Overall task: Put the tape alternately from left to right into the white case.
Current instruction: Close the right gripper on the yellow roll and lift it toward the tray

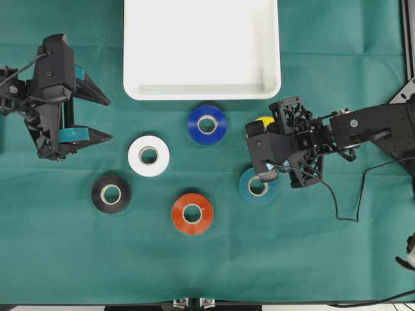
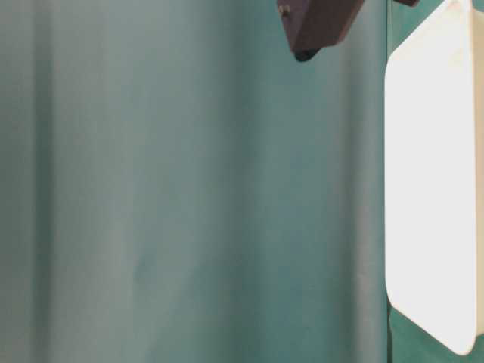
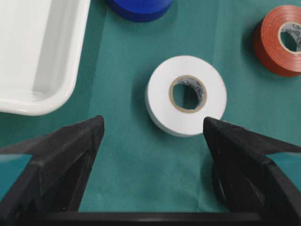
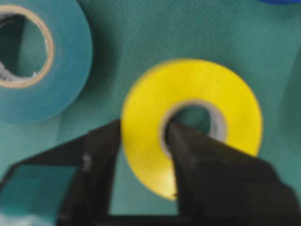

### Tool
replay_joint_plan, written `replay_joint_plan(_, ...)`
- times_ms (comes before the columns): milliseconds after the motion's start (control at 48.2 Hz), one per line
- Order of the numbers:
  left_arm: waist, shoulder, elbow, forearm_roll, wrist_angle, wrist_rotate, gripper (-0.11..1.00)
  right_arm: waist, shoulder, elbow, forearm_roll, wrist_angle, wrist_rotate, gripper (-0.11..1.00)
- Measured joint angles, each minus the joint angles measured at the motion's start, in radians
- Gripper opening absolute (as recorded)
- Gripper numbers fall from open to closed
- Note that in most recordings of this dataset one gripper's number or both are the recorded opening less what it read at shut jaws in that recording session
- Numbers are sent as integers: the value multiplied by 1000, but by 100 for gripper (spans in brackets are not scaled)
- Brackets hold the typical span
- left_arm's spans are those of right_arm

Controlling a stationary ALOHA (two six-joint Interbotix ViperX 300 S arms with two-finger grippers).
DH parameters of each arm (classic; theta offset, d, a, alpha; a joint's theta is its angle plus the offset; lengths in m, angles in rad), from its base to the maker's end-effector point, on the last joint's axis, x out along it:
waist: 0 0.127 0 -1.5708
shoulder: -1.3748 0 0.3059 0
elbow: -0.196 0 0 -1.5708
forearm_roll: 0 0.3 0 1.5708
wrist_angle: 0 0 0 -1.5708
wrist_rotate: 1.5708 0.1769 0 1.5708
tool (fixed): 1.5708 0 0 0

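Note:
The white case (image 1: 201, 92) sits at the back centre with no tape in it. On the green cloth lie blue (image 1: 207, 124), white (image 1: 148, 155), black (image 1: 111, 194), orange-red (image 1: 192, 214) and teal (image 1: 258, 186) tape rolls. My right gripper (image 1: 259, 129) is over the yellow tape (image 1: 264, 121). In the right wrist view this gripper (image 4: 143, 132) is closing on the wall of the yellow roll (image 4: 225, 94), one finger in its core and one outside. My left gripper (image 1: 109, 118) stands open at the left, with the white roll (image 3: 186, 94) lying just beyond its fingertips.
The teal roll (image 4: 66, 70) lies close beside the yellow one. The case's corner (image 3: 42, 56) is near the left gripper (image 3: 153, 127). The table-level view shows the case (image 2: 431, 189) and a dark arm part (image 2: 318, 26). A cable (image 1: 337, 201) trails from the right arm.

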Motion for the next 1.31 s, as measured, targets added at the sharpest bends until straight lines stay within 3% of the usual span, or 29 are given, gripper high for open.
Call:
replay_joint_plan(457,2,-2,3,-2,0,0,75,3,-2,-38,0,6,3,27)
replay_joint_plan(830,0,-2,3,0,0,0,75,46,-137,-78,3,77,8,27)
replay_joint_plan(1141,0,-3,2,-2,0,0,75,46,-146,-89,2,97,8,27)
replay_joint_plan(1307,0,-2,3,0,0,0,75,-6,-146,-109,-2,95,8,27)
